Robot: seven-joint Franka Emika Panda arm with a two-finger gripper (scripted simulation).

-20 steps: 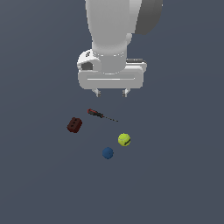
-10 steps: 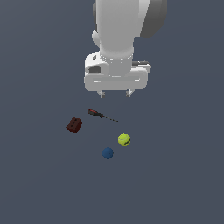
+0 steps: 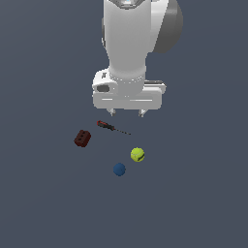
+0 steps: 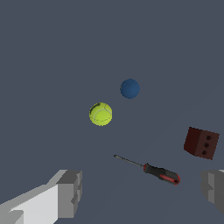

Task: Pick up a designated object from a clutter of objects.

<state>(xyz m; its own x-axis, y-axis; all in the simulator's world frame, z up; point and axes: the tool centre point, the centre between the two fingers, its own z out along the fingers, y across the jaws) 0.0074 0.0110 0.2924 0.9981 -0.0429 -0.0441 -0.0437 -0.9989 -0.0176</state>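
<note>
blue ball (image 4: 130,88) beside tennis ball (image 4: 100,113) (apart)

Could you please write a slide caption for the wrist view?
Open jaws above the clutter: blue ball, tennis ball, screwdriver and dark red block.

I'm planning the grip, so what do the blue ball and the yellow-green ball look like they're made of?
Blue ball: smooth, matte, uniform dark blue with a faint seam-like line, perhaps rubber or plastic; the render leaves it open. Yellow-green ball: curved pale seam lines like a tennis ball, suggesting felt, though no fuzz shows.
</note>
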